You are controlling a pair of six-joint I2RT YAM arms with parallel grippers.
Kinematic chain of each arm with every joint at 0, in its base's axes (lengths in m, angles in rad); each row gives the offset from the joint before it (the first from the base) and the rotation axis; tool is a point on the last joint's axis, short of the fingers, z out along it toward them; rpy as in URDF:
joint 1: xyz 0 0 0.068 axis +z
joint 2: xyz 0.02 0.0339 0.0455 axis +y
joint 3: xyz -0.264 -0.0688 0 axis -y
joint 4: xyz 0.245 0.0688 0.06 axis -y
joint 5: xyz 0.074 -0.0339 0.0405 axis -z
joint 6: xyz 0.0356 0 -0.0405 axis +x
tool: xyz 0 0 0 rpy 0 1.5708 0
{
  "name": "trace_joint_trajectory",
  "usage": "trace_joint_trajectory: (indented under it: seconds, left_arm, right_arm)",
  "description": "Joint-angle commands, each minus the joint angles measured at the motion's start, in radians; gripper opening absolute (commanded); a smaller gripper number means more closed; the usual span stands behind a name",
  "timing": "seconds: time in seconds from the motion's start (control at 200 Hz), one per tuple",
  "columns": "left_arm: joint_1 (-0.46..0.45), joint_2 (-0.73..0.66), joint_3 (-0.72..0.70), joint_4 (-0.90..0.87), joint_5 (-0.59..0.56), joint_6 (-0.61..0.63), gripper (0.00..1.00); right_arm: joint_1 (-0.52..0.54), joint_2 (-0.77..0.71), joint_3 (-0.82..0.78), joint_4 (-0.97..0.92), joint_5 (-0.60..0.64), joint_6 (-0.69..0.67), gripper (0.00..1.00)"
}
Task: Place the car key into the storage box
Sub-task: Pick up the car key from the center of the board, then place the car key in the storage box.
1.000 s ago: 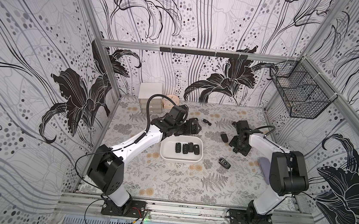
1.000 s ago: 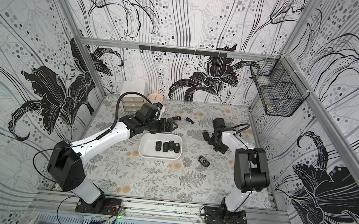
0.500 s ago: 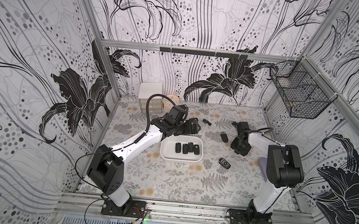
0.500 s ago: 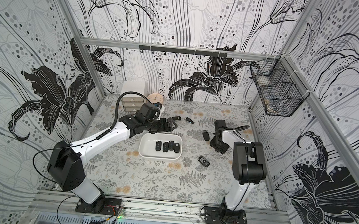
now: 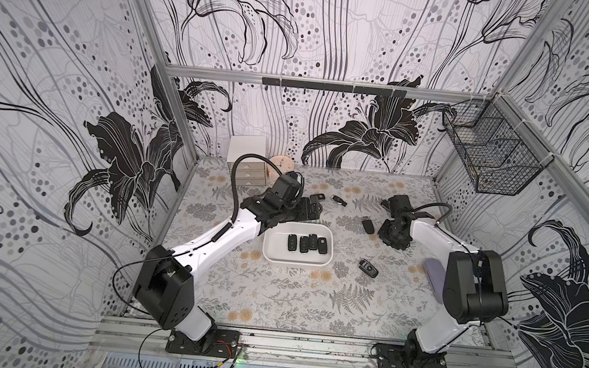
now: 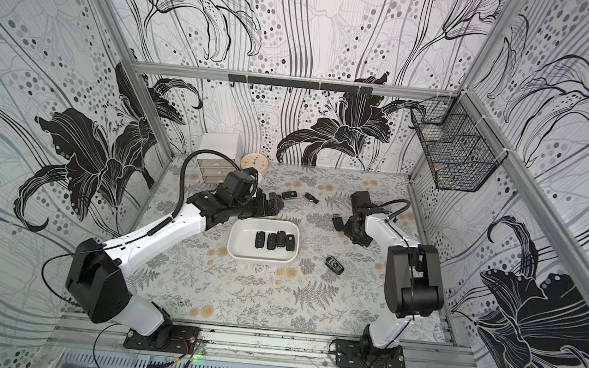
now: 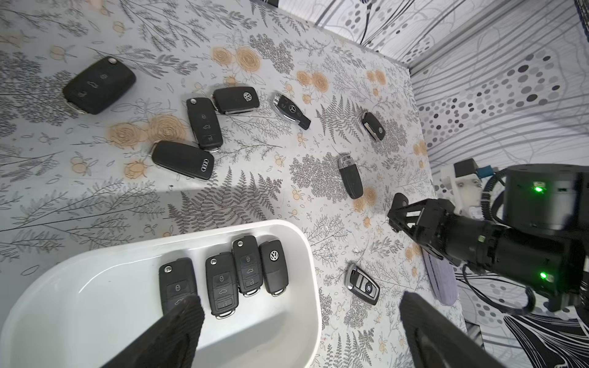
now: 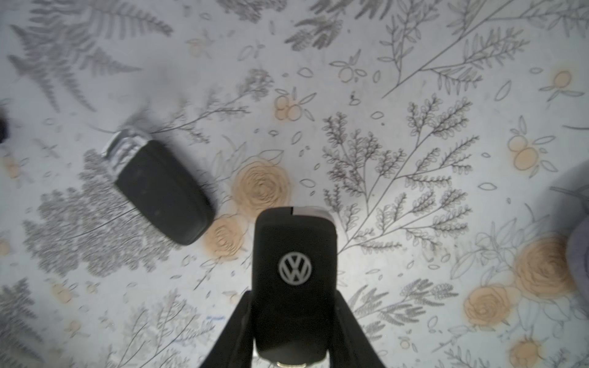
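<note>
Now that the jaws of the right gripper (image 8: 293, 298) have drawn in, they press against both long sides of the car key (image 8: 294, 270), a black fob with its badge facing up, so the grasp looks made (whether the fob has left the surface yet I cannot tell). The key is well off the right end of the storage box (image 5: 274, 244), slightly farther back than the box, and another dark fob (image 8: 162, 194) lies between it and the box. Four fobs (image 5: 307, 244) lie side by side inside the box, leaving its left end bare. The left gripper (image 7: 299, 302) hangs by the box's far rim, jaws wide apart and empty, as before. What remains, I judge, is a lift and a carry across to the box.
</note>
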Motion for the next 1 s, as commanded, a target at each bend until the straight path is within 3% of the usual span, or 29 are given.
trace_joint_trajectory:
  seconds: [0.0, 0.21, 0.426, 0.766, 0.996]
  left_arm:
    - [0.003, -0.049, -0.028, -0.001, -0.093, -0.019, 0.99]
    - [0.028, -0.125, -0.063, -0.072, -0.223, -0.027, 0.99]
    - [0.077, -0.209, -0.125, -0.100, -0.253, -0.039, 0.99]
    - [0.126, -0.312, -0.200, -0.161, -0.297, -0.056, 0.99]
    - [0.136, -0.358, -0.231, -0.187, -0.303, -0.064, 0.99]
  right_arm:
    - [0.070, -0.046, 0.054, -0.058, 0.036, -0.017, 0.30]
    - [0.214, -0.039, 0.157, -0.090, 0.053, -0.003, 0.31]
    - [0.364, -0.011, 0.257, -0.099, 0.062, 0.018, 0.31]
    - [0.612, 0.186, 0.426, -0.124, 0.033, 0.068, 0.31]
    - [0.702, 0.331, 0.544, -0.122, -0.006, 0.081, 0.31]
